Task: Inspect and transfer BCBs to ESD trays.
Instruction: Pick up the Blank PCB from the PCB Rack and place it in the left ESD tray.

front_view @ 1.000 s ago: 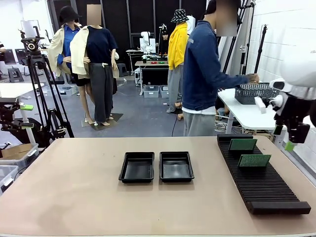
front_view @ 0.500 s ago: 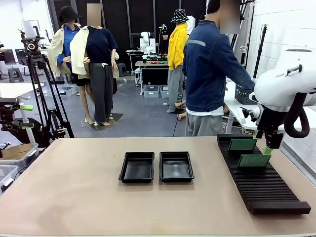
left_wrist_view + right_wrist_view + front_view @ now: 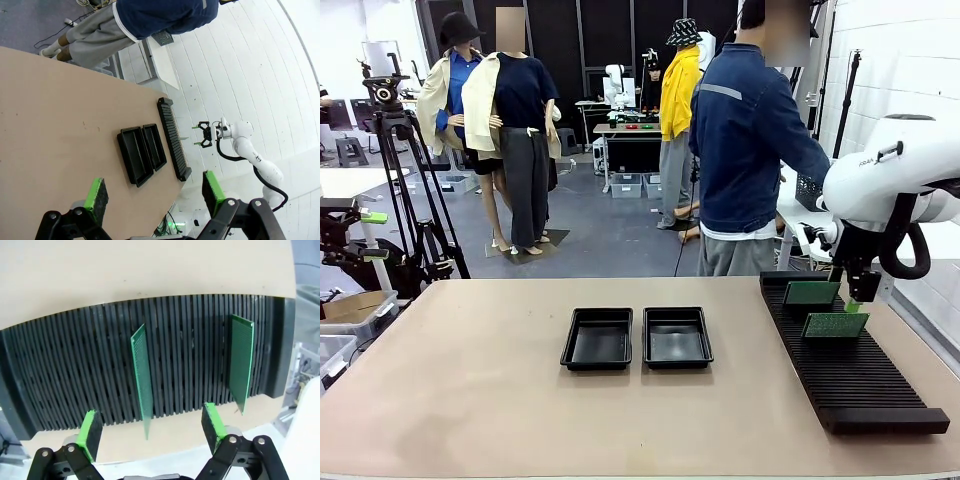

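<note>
Right claw (image 3: 152, 427) has edged in over the rack's (image 3: 60, 365) nearer BCB (image 3: 141, 375), spread wide, seemingly not touching; left claw (image 3: 154, 194) wide too.

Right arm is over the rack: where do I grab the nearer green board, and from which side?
Take the nearer BCB by its top edge, from straight above: it stands on edge in the rack's slots, lower edge buried. Put the open right gripper's fingers on its two flat faces.

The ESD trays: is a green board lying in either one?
No, both boards stand in the ribbed rack, apart from the trays.
</note>
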You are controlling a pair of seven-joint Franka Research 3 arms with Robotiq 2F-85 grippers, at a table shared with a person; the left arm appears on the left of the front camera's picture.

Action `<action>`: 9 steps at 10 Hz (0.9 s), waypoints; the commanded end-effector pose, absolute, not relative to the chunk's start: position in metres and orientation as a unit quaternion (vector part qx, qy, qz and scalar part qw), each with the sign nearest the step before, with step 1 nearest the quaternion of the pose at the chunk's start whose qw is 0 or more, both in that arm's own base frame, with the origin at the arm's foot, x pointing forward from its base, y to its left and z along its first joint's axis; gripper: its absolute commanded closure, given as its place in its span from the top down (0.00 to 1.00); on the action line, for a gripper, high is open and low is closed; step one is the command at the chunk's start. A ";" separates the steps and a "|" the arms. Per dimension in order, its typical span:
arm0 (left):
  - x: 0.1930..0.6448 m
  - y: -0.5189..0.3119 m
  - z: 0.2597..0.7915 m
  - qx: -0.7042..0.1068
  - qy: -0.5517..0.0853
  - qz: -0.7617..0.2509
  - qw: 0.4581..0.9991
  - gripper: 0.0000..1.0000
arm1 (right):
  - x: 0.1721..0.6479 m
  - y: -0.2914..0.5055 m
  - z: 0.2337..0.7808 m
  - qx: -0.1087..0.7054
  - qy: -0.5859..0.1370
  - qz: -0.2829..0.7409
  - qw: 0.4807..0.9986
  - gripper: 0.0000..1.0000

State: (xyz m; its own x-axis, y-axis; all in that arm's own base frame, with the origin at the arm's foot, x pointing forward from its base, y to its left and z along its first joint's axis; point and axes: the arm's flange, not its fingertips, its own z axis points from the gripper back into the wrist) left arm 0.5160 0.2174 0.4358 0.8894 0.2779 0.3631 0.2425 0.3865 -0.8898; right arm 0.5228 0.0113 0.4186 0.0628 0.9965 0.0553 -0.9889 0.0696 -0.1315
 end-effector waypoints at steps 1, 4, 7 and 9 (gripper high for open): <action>0.515 0.218 0.438 -0.550 -0.230 0.017 0.803 1.00 | 0.540 0.006 0.403 -0.011 -0.075 0.692 0.718 1.00; 0.515 0.218 0.438 -0.550 -0.230 0.017 0.803 1.00 | 0.546 0.005 0.387 0.006 -0.062 0.697 0.714 1.00; 0.515 0.218 0.438 -0.550 -0.230 0.017 0.803 1.00 | 0.554 0.005 0.371 0.018 -0.060 0.690 0.721 1.00; 0.515 0.218 0.438 -0.550 -0.230 0.017 0.803 1.00 | 0.557 0.006 0.360 0.025 -0.057 0.685 0.726 1.00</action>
State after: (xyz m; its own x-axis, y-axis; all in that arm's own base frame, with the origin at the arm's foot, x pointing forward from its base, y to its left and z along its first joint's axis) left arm 0.5160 0.2174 0.4358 0.8894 0.2778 0.3629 0.2424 0.3865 -0.8899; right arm 0.5490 0.0068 0.3632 0.0574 0.9949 0.0824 -0.9972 0.0612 -0.0436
